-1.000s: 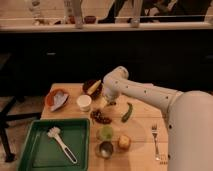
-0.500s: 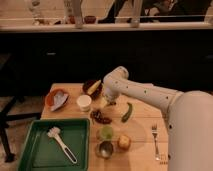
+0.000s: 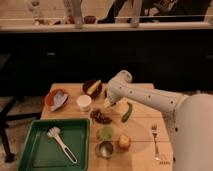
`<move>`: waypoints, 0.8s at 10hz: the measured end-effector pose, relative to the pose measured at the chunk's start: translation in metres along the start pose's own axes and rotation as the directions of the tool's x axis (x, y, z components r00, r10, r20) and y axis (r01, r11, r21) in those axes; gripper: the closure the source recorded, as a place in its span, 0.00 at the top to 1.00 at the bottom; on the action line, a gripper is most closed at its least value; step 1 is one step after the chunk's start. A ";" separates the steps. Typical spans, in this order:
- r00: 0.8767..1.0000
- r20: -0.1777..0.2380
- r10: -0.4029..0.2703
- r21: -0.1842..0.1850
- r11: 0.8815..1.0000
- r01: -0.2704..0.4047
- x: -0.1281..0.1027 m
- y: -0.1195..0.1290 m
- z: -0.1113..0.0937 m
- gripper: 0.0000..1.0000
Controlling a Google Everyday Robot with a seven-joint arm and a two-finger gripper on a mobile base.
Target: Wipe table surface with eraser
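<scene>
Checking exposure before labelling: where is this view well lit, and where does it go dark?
Camera view: the table surface is evenly lit, no glare; the cabinets behind fall almost black; the strip on top is bright; the gripper, above the table beside the dark bowl, is well lit; the eraser reads light against the wood.
</scene>
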 end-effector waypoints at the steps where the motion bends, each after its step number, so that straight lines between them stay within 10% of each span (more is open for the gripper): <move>1: 1.000 0.000 0.002 -0.001 1.000 -0.002 0.000 0.001 0.003 0.80; 8: 0.999 -0.010 0.040 -0.011 0.999 -0.041 -0.016 -0.002 0.027 0.80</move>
